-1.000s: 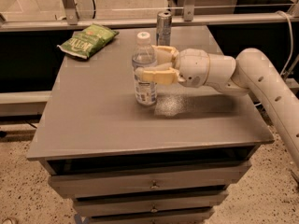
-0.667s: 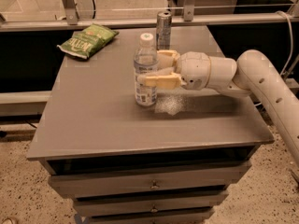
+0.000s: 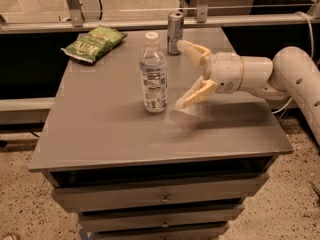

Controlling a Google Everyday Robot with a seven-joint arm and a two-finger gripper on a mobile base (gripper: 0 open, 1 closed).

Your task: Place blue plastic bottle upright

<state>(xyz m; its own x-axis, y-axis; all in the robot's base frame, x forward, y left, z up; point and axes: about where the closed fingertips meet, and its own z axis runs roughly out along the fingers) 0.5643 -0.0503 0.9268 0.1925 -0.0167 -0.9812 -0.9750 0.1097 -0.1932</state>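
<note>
The blue plastic bottle (image 3: 153, 73), clear with a white cap and a white-and-blue label, stands upright on the grey table top (image 3: 100, 129) near its middle. My gripper (image 3: 187, 74) is open and empty, just right of the bottle and apart from it. Its two tan fingers (image 3: 196, 94) spread wide toward the bottle. The white arm reaches in from the right edge.
A silver metal can (image 3: 174, 32) stands at the back of the table, behind the gripper. A green chip bag (image 3: 93, 42) lies at the back left corner. Drawers sit below the table top. A metal rail runs behind the table.
The gripper was partly open around the bottle; it has opened wide and drawn back to the right. The bottle stays standing upright.
</note>
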